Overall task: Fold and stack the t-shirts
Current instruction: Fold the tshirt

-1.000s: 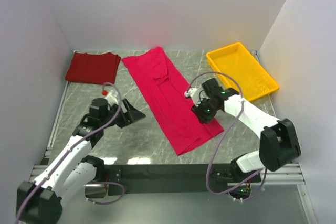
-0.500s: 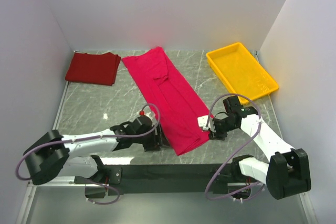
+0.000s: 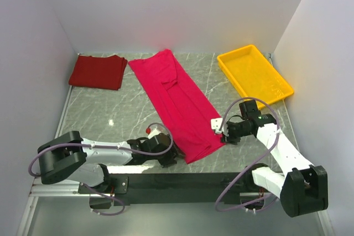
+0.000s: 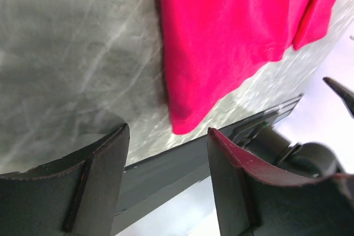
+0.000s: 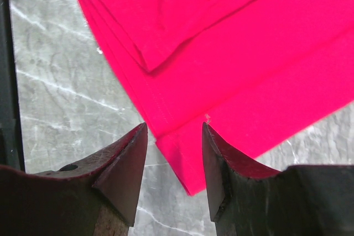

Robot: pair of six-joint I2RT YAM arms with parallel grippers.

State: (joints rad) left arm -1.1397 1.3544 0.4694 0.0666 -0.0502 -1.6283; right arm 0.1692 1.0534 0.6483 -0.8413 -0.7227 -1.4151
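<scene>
crimson cloth comes first in the top external view: the crimson t-shirt (image 3: 178, 100) lies flat as a long strip on the counter (image 3: 110, 115). its long axis slants from the middle of the far edge down toward the near edge, right of centre. its near hem is the end that matters. the left hand (image 3: 167, 156) sits low just beside the hem's left corner and the right hand (image 3: 223, 131) just beside its right corner, so each arm has its own corner and neither is clearly nearer. the maroon t-shirt (image 3: 98, 71) lies folded in the far left corner, well apart. the yellow tray (image 3: 254, 74) stands in the far right corner.

left wrist view: the fingers stand apart with nothing between them. the hem corner lies on the counter straight ahead, in line with the gap.

right wrist view: the fingers are apart too, and the hem's edge shows in the gap between them, near where a folded layer ends. no cloth is pinched.

judging from this, the coming move is a pinch on both corners, to carry the hem along the long axis toward the far end.

a second ago the left hand hovered mid-counter, left of the shirt, and the right hand was over the shirt's right edge farther up. the left has come down to the near hem, and the right has moved level toward it. shirts and tray have not moved.
</scene>
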